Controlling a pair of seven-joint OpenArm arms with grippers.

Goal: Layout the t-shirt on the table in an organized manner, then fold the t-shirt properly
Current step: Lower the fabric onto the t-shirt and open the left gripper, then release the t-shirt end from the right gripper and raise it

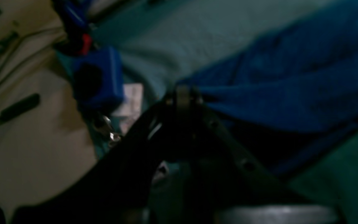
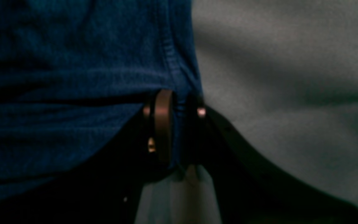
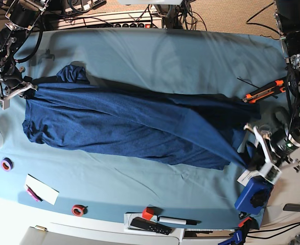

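No legible text; views perhaps too blurred.

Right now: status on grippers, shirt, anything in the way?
Left gripper shut on t-shirt edge. Right gripper shut on hem. Shirt stretched between them over table, wrinkled, unfolded. Orange-black tool near shirt's end.

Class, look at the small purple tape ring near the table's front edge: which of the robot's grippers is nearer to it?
Right. The right gripper, shut on the t-shirt, sits just behind the purple tape ring at the same end of the table. The left gripper holds the shirt's opposite end.
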